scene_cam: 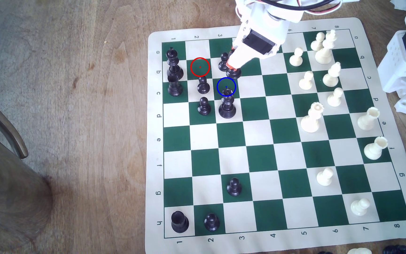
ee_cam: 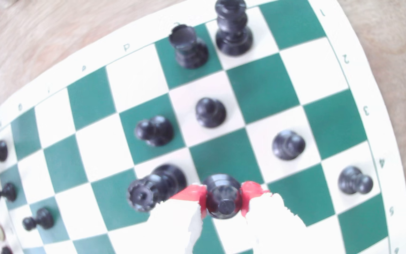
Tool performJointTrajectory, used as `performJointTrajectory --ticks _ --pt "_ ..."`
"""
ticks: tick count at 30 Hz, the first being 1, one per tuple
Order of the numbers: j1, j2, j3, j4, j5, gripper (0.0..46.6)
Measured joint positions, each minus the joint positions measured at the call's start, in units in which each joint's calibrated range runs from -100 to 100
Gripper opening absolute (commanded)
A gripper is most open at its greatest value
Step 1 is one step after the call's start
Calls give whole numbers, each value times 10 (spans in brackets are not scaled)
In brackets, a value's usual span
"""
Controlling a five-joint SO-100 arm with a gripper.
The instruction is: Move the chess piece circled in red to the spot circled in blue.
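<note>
One black plastic bishop with a pointed mitre head and round flared base point(ee_cam: 223, 197) sits clamped between the two red-padded fingertips point(ee_cam: 252, 193) of the white printed gripper point(scene_cam: 232, 65); the wrist view shows a pad pressed on either side of its upper body, so the claw is closed on the piece. In the exterior view the bishop's flared base point(scene_cam: 233, 72) shows just below the orange-red tips, hanging near the line between a white and a green square, up and slightly to the right of the thin blue drawn ring with its centre dot point(scene_cam: 226, 87); whether the base is touching the mat or just lifted off it I cannot tell. The red drawn ring point(scene_cam: 199, 67) lies well to the exterior view's left on a bare green square, which suggests the piece is already off its start and is mid-carry. The grip high on the body likely keeps the fingers above the neighbours, for the route is crowded: a short ball-headed black pawn point(scene_cam: 224, 62) stands just beside the gripper on its left, and the tall crowned black queen point(scene_cam: 227, 105) stands on the white square directly nearer the camera than the blue ring, her crown overlapping the ring's lower edge in that view. Setting the bishop down will probably call for a short move toward the ring and a straight descent, since a slanted one could clip the queen's crown and tip her.
</note>
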Motion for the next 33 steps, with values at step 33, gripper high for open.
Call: performJointTrajectory --ticks 33 --pt "12 54 108 -185 8 13"
